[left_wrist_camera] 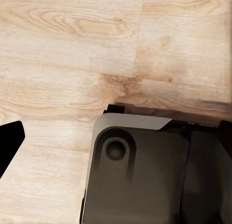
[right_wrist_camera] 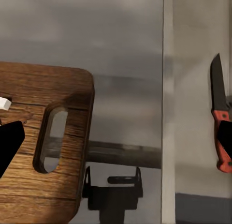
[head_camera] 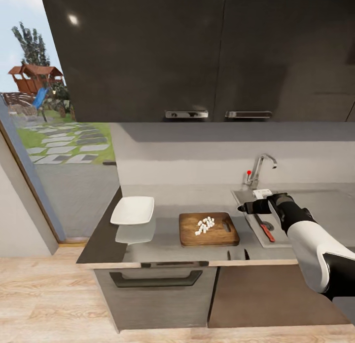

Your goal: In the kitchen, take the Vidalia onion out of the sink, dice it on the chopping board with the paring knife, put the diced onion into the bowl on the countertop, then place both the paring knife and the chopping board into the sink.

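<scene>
The chopping board (head_camera: 208, 229) lies on the grey countertop (head_camera: 167, 242) with a small heap of white diced onion (head_camera: 204, 225) on it. To its left stands the white bowl (head_camera: 132, 209), which looks empty. The red-handled paring knife (head_camera: 266, 230) lies in the sink (head_camera: 252, 222), right of the board. My right gripper (head_camera: 248, 207) hovers open over the counter between the board and the sink, holding nothing. In the right wrist view the board (right_wrist_camera: 43, 151), one onion cube (right_wrist_camera: 4, 104) and the knife (right_wrist_camera: 220, 122) show beyond the open right gripper (right_wrist_camera: 118, 141). My left gripper (left_wrist_camera: 116, 141) hangs open over the floor.
The chrome tap (head_camera: 260, 169) rises behind the sink. Dark wall cabinets (head_camera: 197, 52) hang above the counter. A glass door (head_camera: 54, 150) to the garden is at the left. The left wrist view takes in my own base (left_wrist_camera: 145, 175) on the wood floor (left_wrist_camera: 72, 50).
</scene>
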